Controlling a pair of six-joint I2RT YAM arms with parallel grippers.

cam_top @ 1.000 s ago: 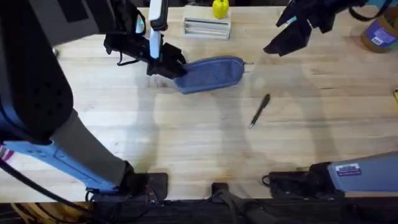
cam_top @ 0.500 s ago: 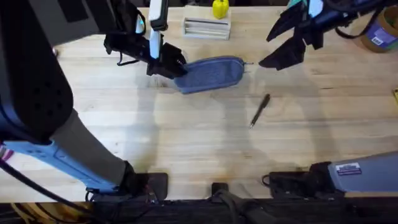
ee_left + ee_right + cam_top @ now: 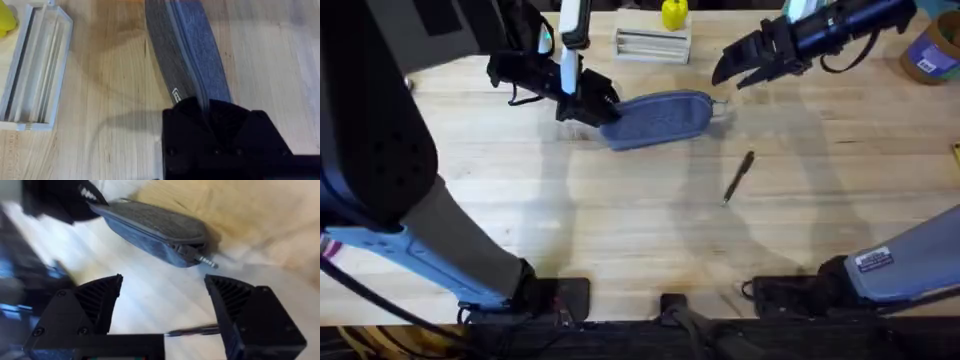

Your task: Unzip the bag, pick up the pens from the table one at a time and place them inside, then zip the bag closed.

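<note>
My left gripper (image 3: 592,106) clamps the bag's (image 3: 660,118) left end on the table (image 3: 620,220). My right gripper (image 3: 732,70) hovers spread wide near its pull (image 3: 206,260); the pen (image 3: 738,178) lies apart.

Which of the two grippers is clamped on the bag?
The left gripper, pinching the bag's end opposite the pull; the right gripper hangs open, apart from it.

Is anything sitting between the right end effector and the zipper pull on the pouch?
Nothing visible: bare table lies between the open right end effector and the metal zipper pull at the pouch's end. The pen lies off to the side.
</note>
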